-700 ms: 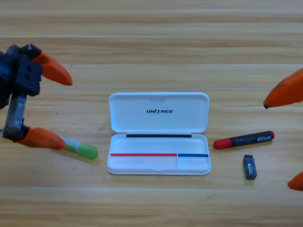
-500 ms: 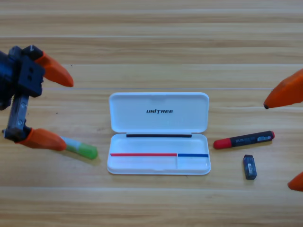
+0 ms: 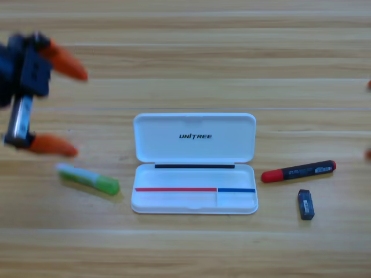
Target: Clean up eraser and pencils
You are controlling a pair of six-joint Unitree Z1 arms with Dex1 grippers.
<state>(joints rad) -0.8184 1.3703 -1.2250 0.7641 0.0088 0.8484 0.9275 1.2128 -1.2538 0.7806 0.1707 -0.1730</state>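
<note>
Eraser (image 3: 306, 204): flat on the counter (image 3: 185, 58), right of the open white case (image 3: 194, 165), just below the red-capped black pencil (image 3: 298, 171); green pencil (image 3: 88, 178) lies left of the case. I read the left gripper (image 3: 62, 108) above it, fingers spread wide and holding nothing. Right gripper (image 3: 368, 119): only tips at the edge; finger state I cannot tell.

Green pencil (image 3: 88, 178): stubby, light green with pale middle, lay flat on the table, slanted, green end lower right. Black pencil (image 3: 298, 171): longer, black barrel, red cap at left, lay flat, nearly level. Eraser (image 3: 306, 204): small dark block, pale label, flat, just below the black pencil, apart.
</note>
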